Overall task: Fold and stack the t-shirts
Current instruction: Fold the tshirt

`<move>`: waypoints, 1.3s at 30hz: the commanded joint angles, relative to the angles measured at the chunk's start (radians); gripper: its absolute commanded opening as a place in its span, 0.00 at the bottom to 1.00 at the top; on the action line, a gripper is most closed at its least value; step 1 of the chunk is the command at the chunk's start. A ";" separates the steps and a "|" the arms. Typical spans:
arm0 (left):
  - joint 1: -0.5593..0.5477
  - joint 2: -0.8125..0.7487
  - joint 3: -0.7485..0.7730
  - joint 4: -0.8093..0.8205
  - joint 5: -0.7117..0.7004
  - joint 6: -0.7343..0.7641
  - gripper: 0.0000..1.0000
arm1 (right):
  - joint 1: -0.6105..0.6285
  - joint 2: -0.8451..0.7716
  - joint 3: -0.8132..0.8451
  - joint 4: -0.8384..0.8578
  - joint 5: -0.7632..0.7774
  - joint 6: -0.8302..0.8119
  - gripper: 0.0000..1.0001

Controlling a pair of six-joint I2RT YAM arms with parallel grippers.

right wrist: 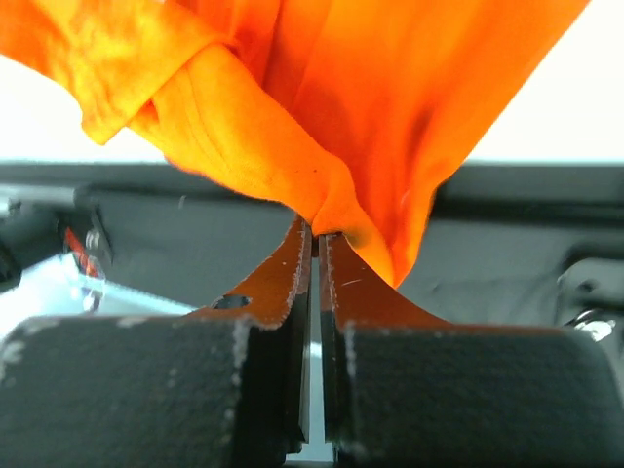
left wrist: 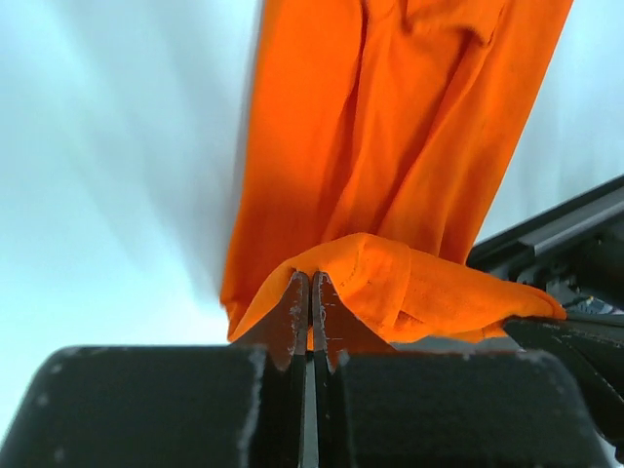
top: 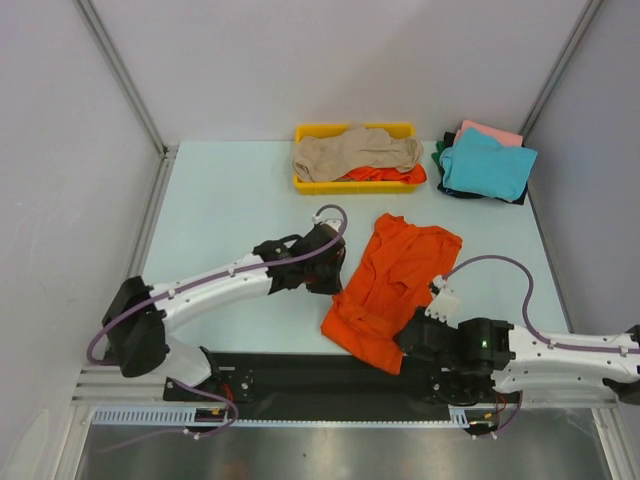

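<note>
Pale table (top: pixel 220 210) carries the orange shirt (top: pixel 400 265) spread between both grippers, left gripper (left wrist: pixel 310 292) clenched on its side edge, right gripper (right wrist: pixel 314 234) clenched on its near hem, so best open both now, letting the held cloth go onto the table.

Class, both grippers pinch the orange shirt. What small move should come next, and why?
The left gripper and right gripper are each shut on a fold of the orange shirt, which lies rumpled and narrow on the table. So the next move is probably to open both, letting the held cloth go onto the table.
</note>
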 commanded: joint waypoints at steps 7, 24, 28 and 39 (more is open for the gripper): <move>0.063 0.207 0.205 0.035 0.065 0.120 0.00 | -0.327 -0.005 -0.005 0.083 -0.029 -0.315 0.00; 0.135 0.443 0.344 0.038 0.137 0.167 0.01 | -0.632 0.072 -0.120 0.293 -0.223 -0.527 0.11; 0.164 0.523 0.429 -0.008 0.160 0.174 0.22 | -0.694 0.109 -0.117 0.327 -0.240 -0.573 0.67; 0.267 0.434 0.466 -0.061 0.133 0.215 0.66 | -0.572 0.119 0.095 0.267 -0.202 -0.626 0.72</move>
